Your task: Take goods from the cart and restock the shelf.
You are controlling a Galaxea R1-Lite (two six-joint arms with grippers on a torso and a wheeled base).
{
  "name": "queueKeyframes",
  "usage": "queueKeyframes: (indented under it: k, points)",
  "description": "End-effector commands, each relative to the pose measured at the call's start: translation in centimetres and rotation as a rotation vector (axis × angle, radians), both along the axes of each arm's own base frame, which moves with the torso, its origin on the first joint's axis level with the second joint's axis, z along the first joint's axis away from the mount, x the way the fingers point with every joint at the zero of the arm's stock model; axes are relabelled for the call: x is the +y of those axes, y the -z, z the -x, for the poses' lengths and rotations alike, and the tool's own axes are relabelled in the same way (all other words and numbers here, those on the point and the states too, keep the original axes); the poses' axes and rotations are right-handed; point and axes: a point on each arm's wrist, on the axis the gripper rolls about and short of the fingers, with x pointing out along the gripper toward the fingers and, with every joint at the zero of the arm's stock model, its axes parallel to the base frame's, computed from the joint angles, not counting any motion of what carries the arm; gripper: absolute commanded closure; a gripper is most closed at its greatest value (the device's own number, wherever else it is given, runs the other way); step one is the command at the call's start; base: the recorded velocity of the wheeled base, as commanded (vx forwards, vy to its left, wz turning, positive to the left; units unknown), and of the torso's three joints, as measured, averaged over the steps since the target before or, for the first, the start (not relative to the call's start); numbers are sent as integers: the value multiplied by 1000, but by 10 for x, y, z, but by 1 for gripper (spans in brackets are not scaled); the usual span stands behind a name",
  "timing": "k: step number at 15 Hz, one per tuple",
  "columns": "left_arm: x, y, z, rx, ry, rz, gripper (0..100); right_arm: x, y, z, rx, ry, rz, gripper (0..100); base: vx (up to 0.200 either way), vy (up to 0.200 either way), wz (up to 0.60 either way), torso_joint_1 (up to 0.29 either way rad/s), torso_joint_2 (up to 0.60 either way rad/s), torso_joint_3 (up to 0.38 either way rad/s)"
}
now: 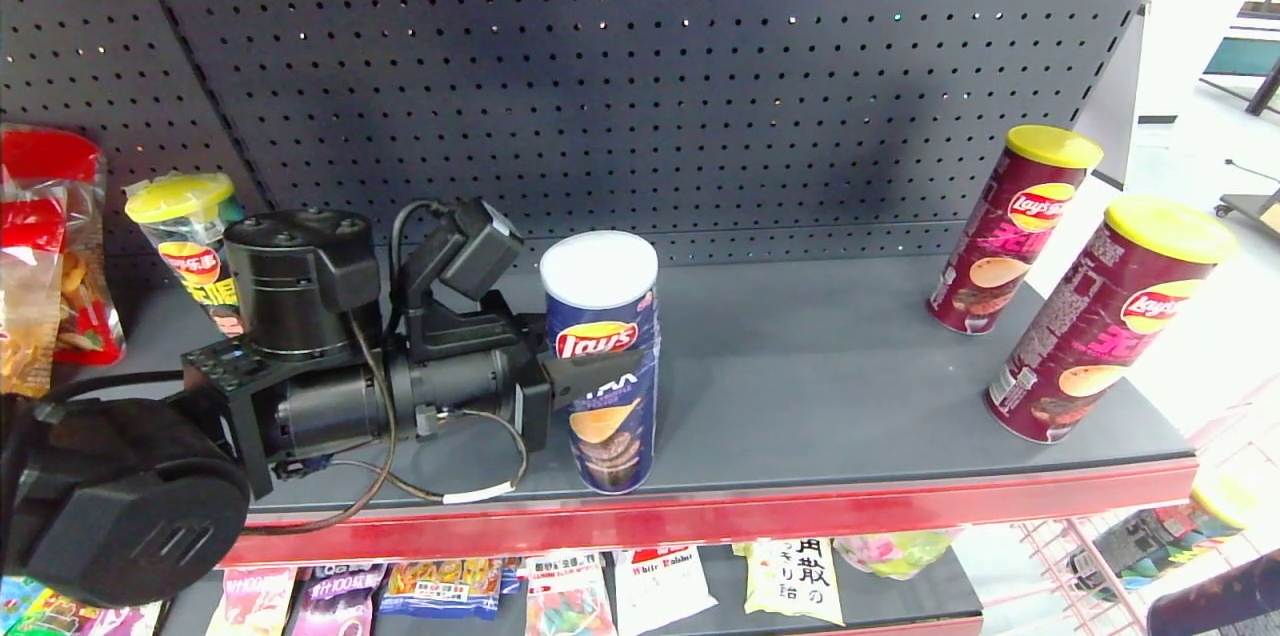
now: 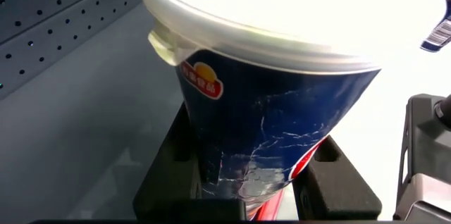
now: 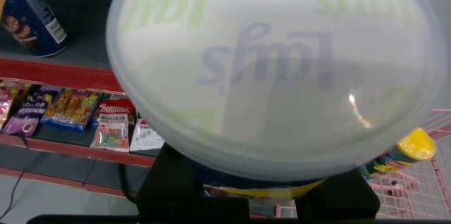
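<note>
The blue can [image 1: 600, 331] stands upright near the front edge of the shelf [image 1: 820, 386], towards its left half, its pale lid on so nothing inside can be seen. The left claw [image 1: 600, 368] is clenched around its middle, one finger [image 1: 590, 371] lying across the label and the arm stretched along the shelf from the left. The right claw [image 3: 257, 196] grips a second can [image 3: 275, 69] from the side, out in front of the shelf; its clear lid is shut too. Behind the left arm, against the pegboard, stands a yellow-lidded can [image 1: 185, 236], and just beside it at the far left a snack bag [image 1: 45, 246]. Well apart on the right end of the shelf stand two maroon cans [image 1: 1010, 231] [image 1: 1105, 321], both capped in yellow, one behind the other. Under the red shelf edge, packets [image 1: 640, 586] lie in a row on the lower shelf. At the lower right is the pink wire cart [image 1: 1100, 556], with a yellow-topped item [image 1: 1215, 501] in it.
</note>
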Motion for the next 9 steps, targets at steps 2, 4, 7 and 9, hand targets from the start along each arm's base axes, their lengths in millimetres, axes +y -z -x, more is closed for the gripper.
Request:
queueKeyframes:
  k: [2, 4, 7, 9]
  points:
    - [-1, 1, 0, 6, 4, -2, 100, 0, 0, 0, 1, -1, 1, 100, 0, 0, 0, 0, 0, 0]
    - [-1, 3, -1, 10, 0, -7, 100, 0, 0, 0, 1, -1, 1, 100, 0, 0, 0, 0, 0, 0]
    - [-1, 2, 0, 4, -14, -7, 0, 0, 0, 0, 2, -5, 0, 100, 0, 0, 0, 0, 0, 0]
    - [1, 2, 0, 3, -65, -16, 0, 0, 0, -2, 9, -11, 2, 100, 0, 0, 0, 0, 0, 0]
